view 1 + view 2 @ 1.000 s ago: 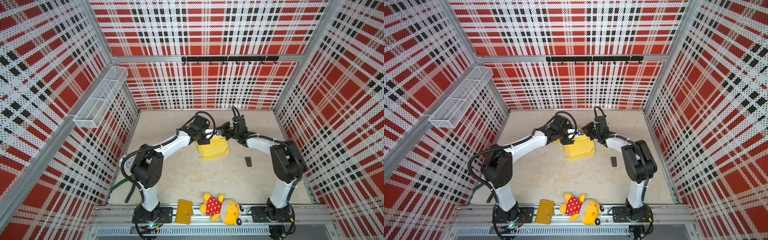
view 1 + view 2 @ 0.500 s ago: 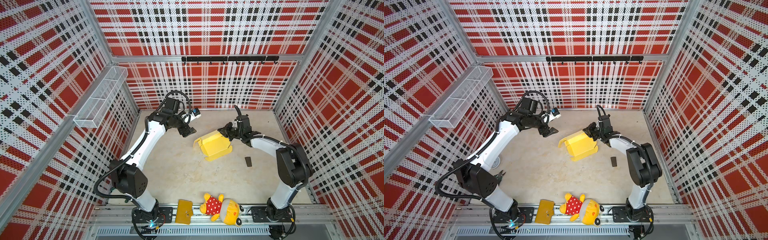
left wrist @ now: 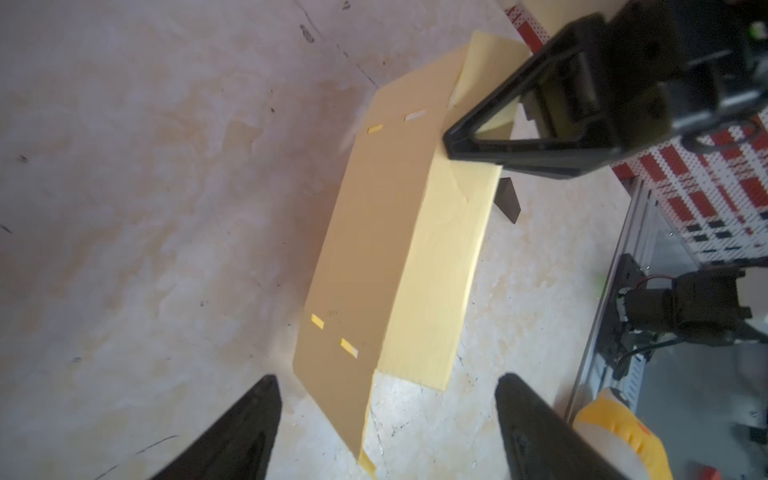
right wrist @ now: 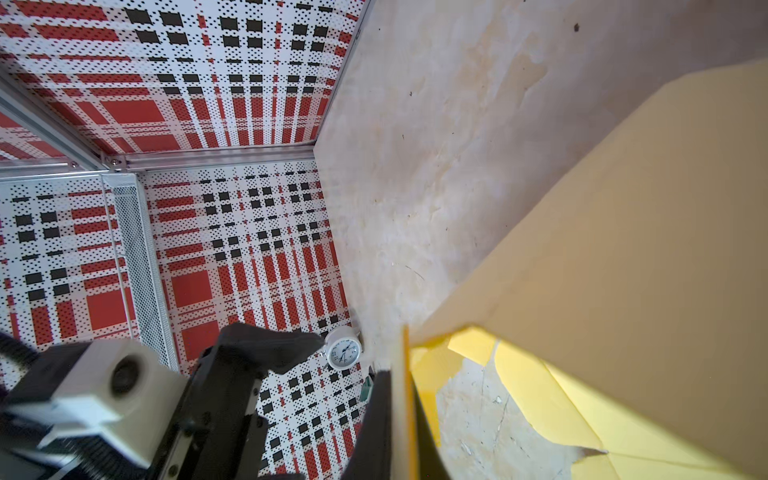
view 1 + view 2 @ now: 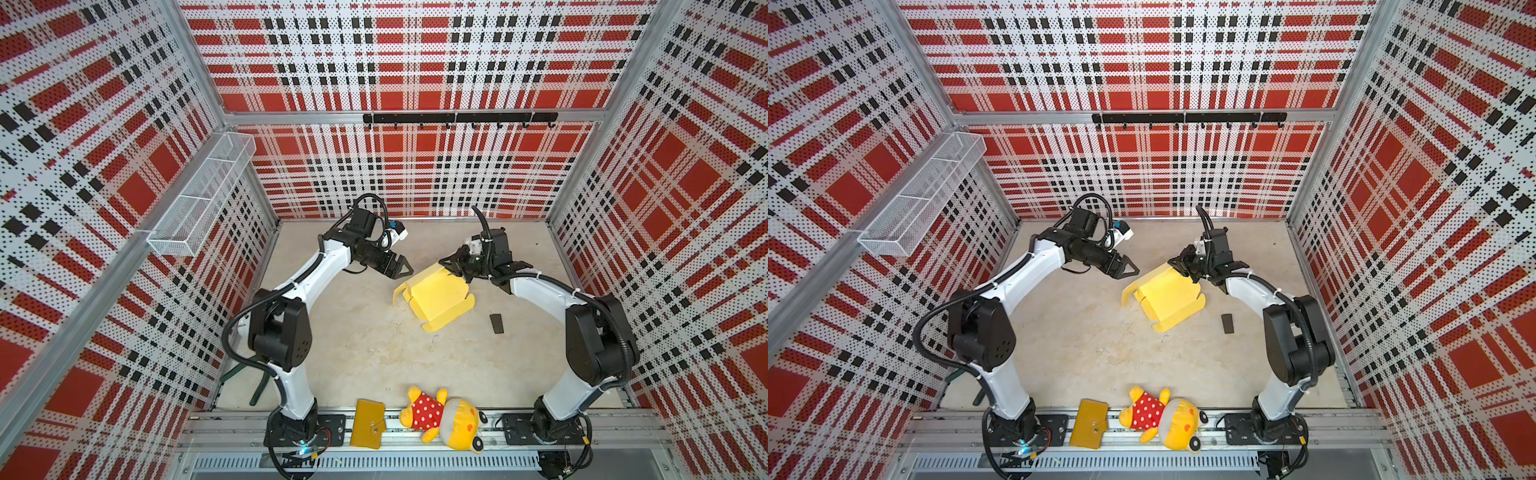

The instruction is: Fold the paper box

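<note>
Partly folded, the paper box [image 5: 436,296] is held mid-scene above the table [image 5: 365,345], its far edge pinched by the right gripper [image 5: 449,268].
Just left of the box hangs the left gripper [image 5: 402,269], jaws spread, not touching; a small black strip [image 5: 496,323] lies near on the right; a plush toy [image 5: 442,415] and a mustard wallet [image 5: 369,423] sit on the near rail, side by side; the right gripper hides the pinched corner.

The paper box [image 5: 436,296] is matt thin cardboard; the tabletop [image 5: 374,353] mottled, scuffed.
</note>
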Controlling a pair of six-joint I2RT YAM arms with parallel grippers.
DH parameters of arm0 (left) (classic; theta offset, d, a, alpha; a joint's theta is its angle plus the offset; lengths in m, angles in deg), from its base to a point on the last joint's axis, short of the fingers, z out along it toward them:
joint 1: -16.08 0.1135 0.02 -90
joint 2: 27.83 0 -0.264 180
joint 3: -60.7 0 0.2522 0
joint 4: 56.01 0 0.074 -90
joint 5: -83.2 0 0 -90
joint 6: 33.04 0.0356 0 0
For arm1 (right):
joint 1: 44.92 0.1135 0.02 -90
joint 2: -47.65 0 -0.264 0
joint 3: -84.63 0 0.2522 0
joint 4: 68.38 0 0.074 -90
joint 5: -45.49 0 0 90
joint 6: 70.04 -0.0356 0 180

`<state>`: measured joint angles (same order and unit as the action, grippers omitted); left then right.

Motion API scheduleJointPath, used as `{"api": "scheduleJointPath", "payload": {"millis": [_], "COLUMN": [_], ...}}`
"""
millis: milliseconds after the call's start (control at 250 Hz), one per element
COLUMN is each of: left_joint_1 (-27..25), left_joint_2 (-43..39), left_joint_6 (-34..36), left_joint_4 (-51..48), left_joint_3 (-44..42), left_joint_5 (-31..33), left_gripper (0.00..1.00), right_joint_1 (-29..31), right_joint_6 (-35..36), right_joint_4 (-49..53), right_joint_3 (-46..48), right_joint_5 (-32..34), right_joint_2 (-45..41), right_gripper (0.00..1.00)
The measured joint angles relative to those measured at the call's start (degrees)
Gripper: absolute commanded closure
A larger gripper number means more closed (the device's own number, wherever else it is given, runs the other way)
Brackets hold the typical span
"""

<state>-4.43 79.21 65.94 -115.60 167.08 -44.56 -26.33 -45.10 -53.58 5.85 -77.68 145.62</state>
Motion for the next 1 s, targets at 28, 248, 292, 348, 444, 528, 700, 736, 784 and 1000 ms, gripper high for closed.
{"api": "scheduleJointPath", "payload": {"millis": [28, 248, 292, 348, 444, 528, 700, 736, 784, 1000], "left_joint_1": [0.0, -0.3, -0.4, -0.6, -0.7, -0.8, -0.8, -0.8, -0.8, -0.8], "left_joint_2": [1.2, 8.6, 9.5, 10.9, 13.5, 14.9, 16.8, 17.2, 18.0, 20.5], "left_joint_6": [-1.1, -3.7, -3.6, -3.3, -2.6, -2.1, -1.4, -1.4, -1.4, -1.2], "left_joint_4": [0.1, -0.9, -1.4, -2.3, -4.0, -5.1, -6.8, -6.9, -7.3, -8.3], "left_joint_3": [0.0, 2.8, 4.0, 6.0, 9.4, 10.3, 10.3, 10.4, 10.8, 12.1], "left_joint_5": [-0.5, -3.3, -3.8, -4.6, -6.0, -7.0, -8.8, -9.4, -10.0, -12.1], "left_gripper": [0.16, 0.09, 0.1, 0.1, 0.1, 0.1, 0.09, 0.08, 0.08, 0.09], "right_joint_1": [0.0, 0.0, 0.0, 0.0, -0.2, -0.3, -0.5, -0.6, -0.8, -1.0], "right_joint_6": [0.2, 1.0, 1.0, 1.0, 1.1, 1.3, 1.0, 0.6, 0.1, -0.8], "right_joint_4": [-0.5, -3.7, -4.2, -4.5, -4.7, -4.8, -6.0, -6.5, -7.2, -8.8], "right_joint_3": [0.1, 1.1, 1.1, 1.1, 1.0, 0.6, 0.2, 0.2, 0.2, 0.2], "right_joint_5": [-0.1, -2.0, -2.4, -2.8, -3.4, -3.7, -3.9, -3.9, -3.8, -3.8], "right_joint_2": [0.4, 3.4, 3.8, 4.2, 4.6, 5.0, 6.7, 7.1, 7.5, 8.9], "right_gripper": [0.95, 0.95, 0.95, 0.95, 0.94, 0.93, 0.92, 0.91, 0.91, 0.84]}}
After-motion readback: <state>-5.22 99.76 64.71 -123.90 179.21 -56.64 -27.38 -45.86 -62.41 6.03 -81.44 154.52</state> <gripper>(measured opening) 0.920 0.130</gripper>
